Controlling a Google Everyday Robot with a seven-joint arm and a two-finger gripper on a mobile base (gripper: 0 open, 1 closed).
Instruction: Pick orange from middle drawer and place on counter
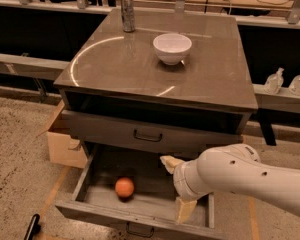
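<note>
Item: orange (124, 187). It lay loose on the floor of the open middle drawer (84, 180), left of centre. Judged light, firm and smooth-skinned, so apt to roll; best pinched across its widest girth. To its right, near but apart, the gripper (174, 188) hung over the drawer, fingers spread wide, holding nothing.

The white arm (255, 176) ran off the right edge, so its base was unseen. The gripper (177, 186), its two tan fingers spread apart, hung over the right part of the middle drawer (89, 171) and hid the floor and right wall behind it. The drawer's front handle (140, 230) was wholly in view, just above the near edge. A cardboard box (65, 146) at left was half hidden behind the cabinet (110, 126). A dark object (31, 227) at near left was cut off, its kind unclear.
</note>
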